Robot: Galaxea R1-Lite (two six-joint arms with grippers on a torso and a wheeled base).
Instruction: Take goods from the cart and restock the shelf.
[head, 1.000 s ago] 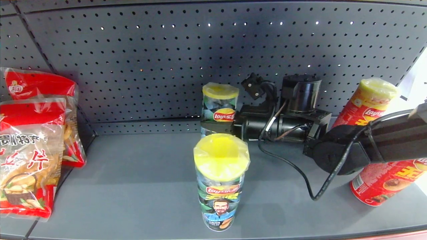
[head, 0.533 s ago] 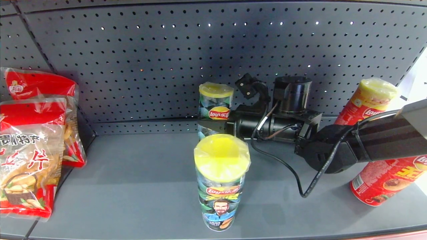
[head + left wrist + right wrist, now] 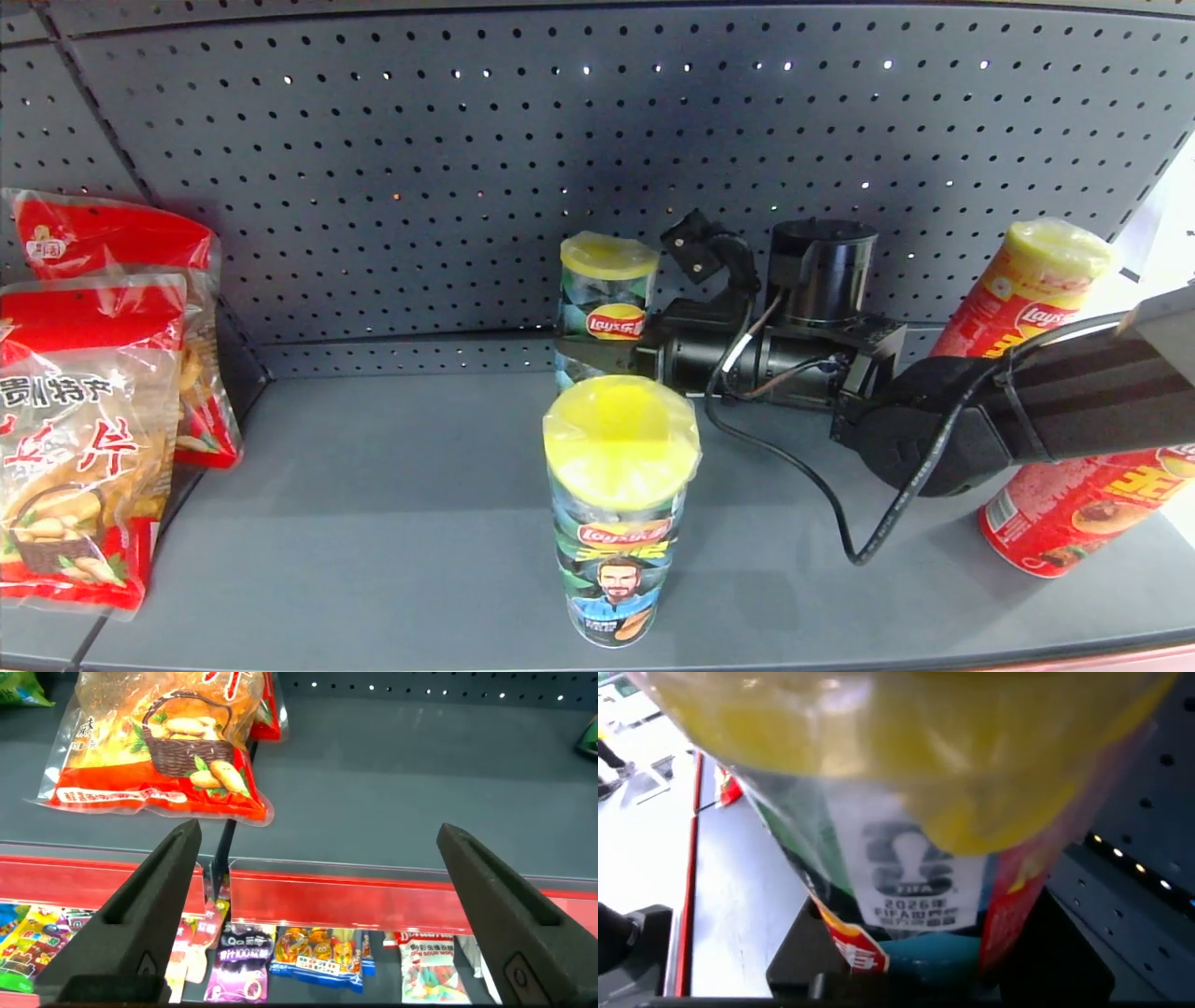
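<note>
A chips can with a yellow lid (image 3: pixel 605 294) stands upright at the back of the grey shelf (image 3: pixel 373 485), close to the pegboard. My right gripper (image 3: pixel 597 353) comes in from the right and is shut on its lower body. The front can hides its base. Up close, that held can (image 3: pixel 915 877) has its lid near the camera. A matching can (image 3: pixel 618 504) stands in front of it near the shelf's front edge. My left gripper (image 3: pixel 318 905) hangs open before the shelf's red front edge (image 3: pixel 374 896), holding nothing.
Two red chips cans (image 3: pixel 1036 280) (image 3: pixel 1083 504) stand at the right end, behind and under my right arm. Red snack bags (image 3: pixel 84 411) lean at the left end, one bag (image 3: pixel 159 747) reaching the front edge. Bare shelf lies between bags and cans. Packets hang below the shelf.
My right arm has shifted the held can slightly to the left along the back of the shelf. The front can and the bags have not moved.
</note>
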